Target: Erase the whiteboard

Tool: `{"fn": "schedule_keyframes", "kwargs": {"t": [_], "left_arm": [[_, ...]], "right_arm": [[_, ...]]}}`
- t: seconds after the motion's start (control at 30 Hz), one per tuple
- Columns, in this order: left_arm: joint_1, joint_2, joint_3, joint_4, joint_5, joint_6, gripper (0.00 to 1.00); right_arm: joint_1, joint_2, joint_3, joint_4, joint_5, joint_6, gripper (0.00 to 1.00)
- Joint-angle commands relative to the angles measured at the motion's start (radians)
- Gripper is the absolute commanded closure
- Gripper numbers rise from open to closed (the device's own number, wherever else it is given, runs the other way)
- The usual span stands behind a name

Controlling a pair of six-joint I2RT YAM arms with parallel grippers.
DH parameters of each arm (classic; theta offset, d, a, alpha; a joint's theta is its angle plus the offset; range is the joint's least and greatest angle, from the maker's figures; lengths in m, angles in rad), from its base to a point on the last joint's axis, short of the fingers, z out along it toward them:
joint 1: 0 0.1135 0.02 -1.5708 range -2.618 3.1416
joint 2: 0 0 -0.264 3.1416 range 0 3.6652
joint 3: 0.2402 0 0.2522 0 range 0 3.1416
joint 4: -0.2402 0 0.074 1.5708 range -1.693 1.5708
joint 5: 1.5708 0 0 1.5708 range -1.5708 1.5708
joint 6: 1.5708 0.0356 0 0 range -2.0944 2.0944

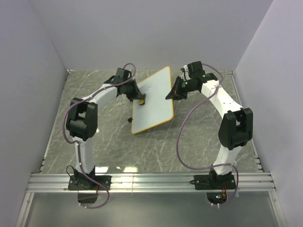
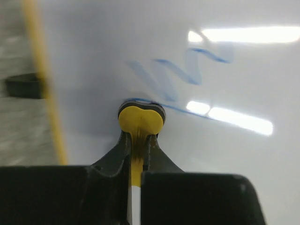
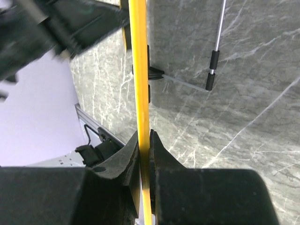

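Shows as a large white whiteboard (image 1: 154, 101) with rounded corners, a thin orange rim (image 3: 139, 70) and a blue zigzag scribble (image 2: 183, 70) on its face. Sits tilted over the grey marbled table (image 1: 94, 142) beneath it. Clamped at its right edge by the right gripper (image 3: 144, 137), jaws closed on the rim. Touched on its face, at the scribble's lower stroke, by a yellow-and-black eraser (image 2: 140, 119) pinched in the closed left gripper (image 2: 138, 150). Behind the whiteboard, a black clip (image 3: 151, 75) on its rim and a thin grey rod (image 3: 218, 28).
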Motion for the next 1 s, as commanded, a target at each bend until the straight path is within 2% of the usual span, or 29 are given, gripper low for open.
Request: {"fn": "schedule_keyframes", "kwargs": {"t": [0.0,0.27,0.57,0.73,0.97], "left_arm": [[0.018,0.067,-0.083,-0.089,-0.061,0.030,1.00],[-0.039,0.036,-0.016,-0.116,-0.058,0.060,1.00],[-0.203,0.056,0.280,-0.096,0.130,0.015,1.00],[-0.174,0.119,0.342,-0.143,0.093,0.027,1.00],[-0.044,0.136,0.181,-0.085,0.035,0.029,1.00]], "right_arm": [[0.026,-0.044,0.004,-0.054,0.029,-0.055,1.00],[0.026,-0.030,0.002,-0.046,0.021,-0.046,1.00],[0.027,-0.024,-0.007,-0.029,0.017,-0.035,1.00],[0.030,-0.033,-0.010,-0.031,0.023,-0.032,1.00],[0.030,-0.050,-0.022,-0.043,0.037,-0.041,1.00]]}}
